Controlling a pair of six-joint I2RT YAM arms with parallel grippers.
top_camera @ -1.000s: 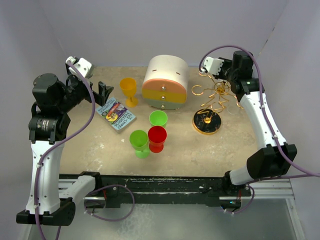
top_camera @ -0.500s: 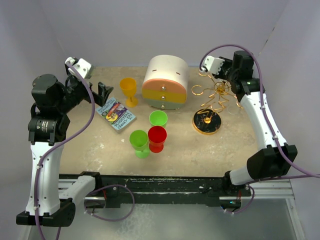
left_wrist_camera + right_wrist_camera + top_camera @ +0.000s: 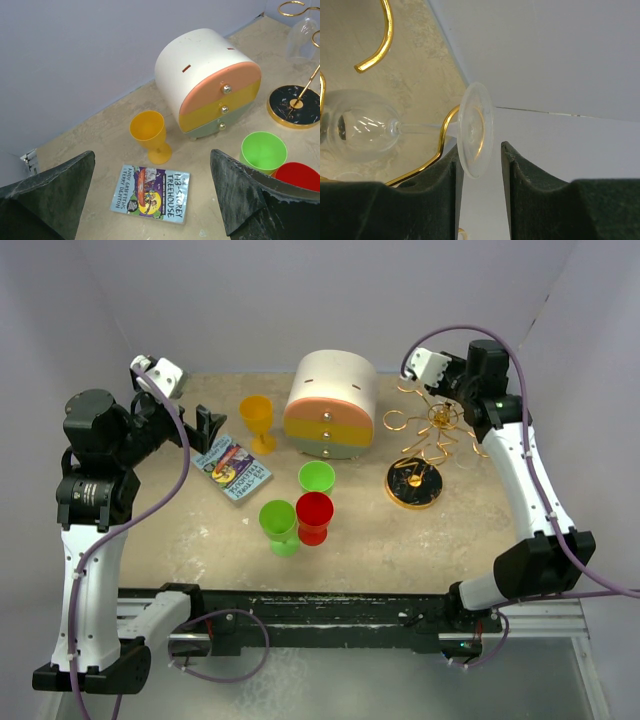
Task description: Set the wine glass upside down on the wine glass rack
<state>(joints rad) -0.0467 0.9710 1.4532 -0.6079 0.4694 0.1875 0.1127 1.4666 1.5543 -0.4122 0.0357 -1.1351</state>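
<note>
The clear wine glass (image 3: 362, 132) hangs upside down, its stem in a curled gold arm (image 3: 382, 40) of the wine glass rack (image 3: 430, 435). The rack's round black-and-gold base (image 3: 414, 483) stands at the right of the table. My right gripper (image 3: 481, 148) is at the rack's top, in the top view (image 3: 450, 388). Its jaws stand slightly apart around the glass's foot (image 3: 476, 130). The foot lies against the left finger, with a gap to the right one. My left gripper (image 3: 152, 154) is wide open and empty above a book (image 3: 150, 192). The glass also shows in the left wrist view (image 3: 302, 40).
A round drawer box (image 3: 332, 405) with orange and yellow bands stands at the back centre. A yellow goblet (image 3: 257, 420) is to its left. Two green cups (image 3: 316, 477) (image 3: 278, 524) and a red cup (image 3: 314, 514) stand mid-table. The book (image 3: 232, 468) lies at the left.
The right wrist has shifted very slightly up and back at the rack. The left arm and the table's things have not moved.
</note>
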